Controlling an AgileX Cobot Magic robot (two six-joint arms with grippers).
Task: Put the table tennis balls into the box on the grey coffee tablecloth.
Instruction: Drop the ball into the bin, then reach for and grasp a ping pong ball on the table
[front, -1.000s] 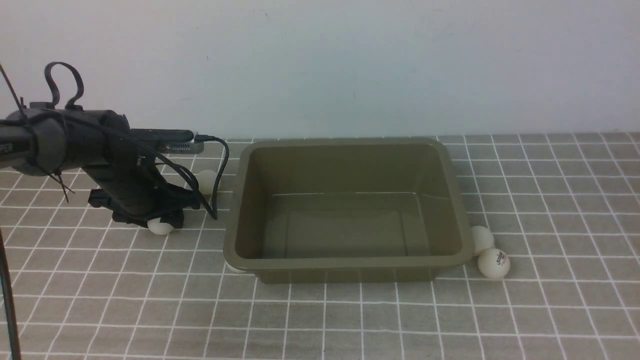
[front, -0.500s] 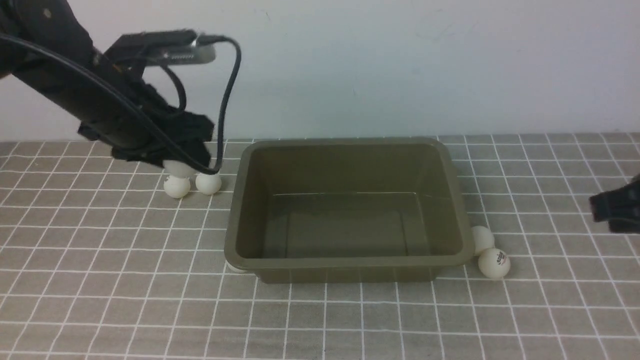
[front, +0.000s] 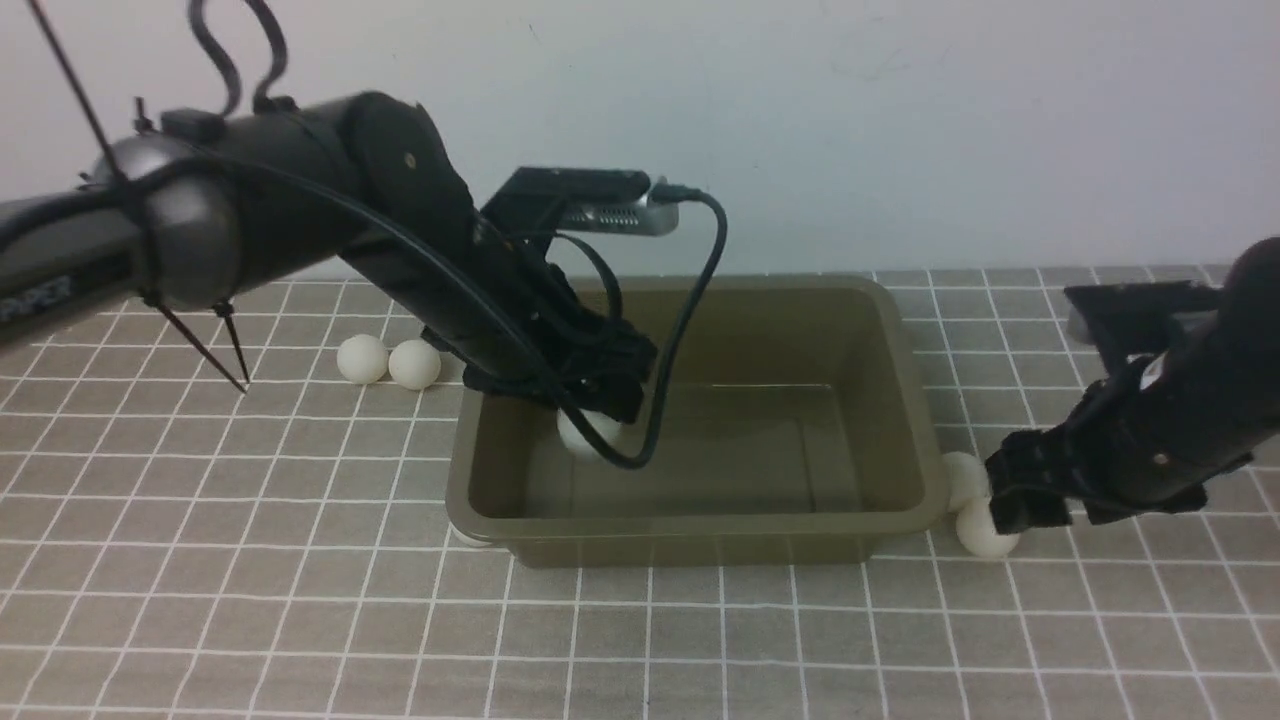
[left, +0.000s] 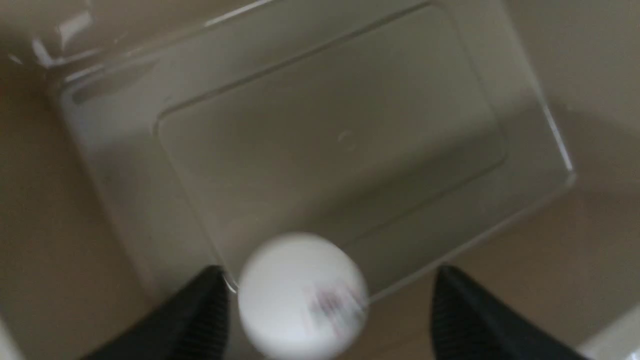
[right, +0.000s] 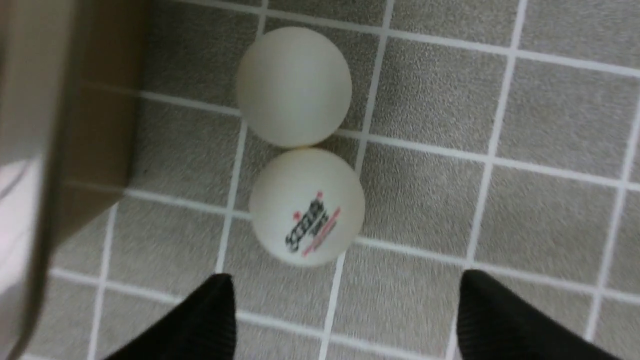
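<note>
Plastic is gleaming inside the rounded box (front: 780, 284). Left gripper (front: 587, 396) is gaping over one ball (front: 585, 437), right gripper (right: 345, 280) over two matte balls (right: 306, 205).

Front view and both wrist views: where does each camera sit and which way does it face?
Front view: between the arms, facing forward across the grey coffee tablecloth to the box and wall; left gripper over the box, right gripper beside it.
Left wrist view: on the left wrist, looking down into the box; left fingertips apart, blurred ball between.
Right wrist view: on the right wrist, looking down at a logo ball touching a plain ball; right fingertips apart.
Shared: the front view shows all three of these balls.
</note>
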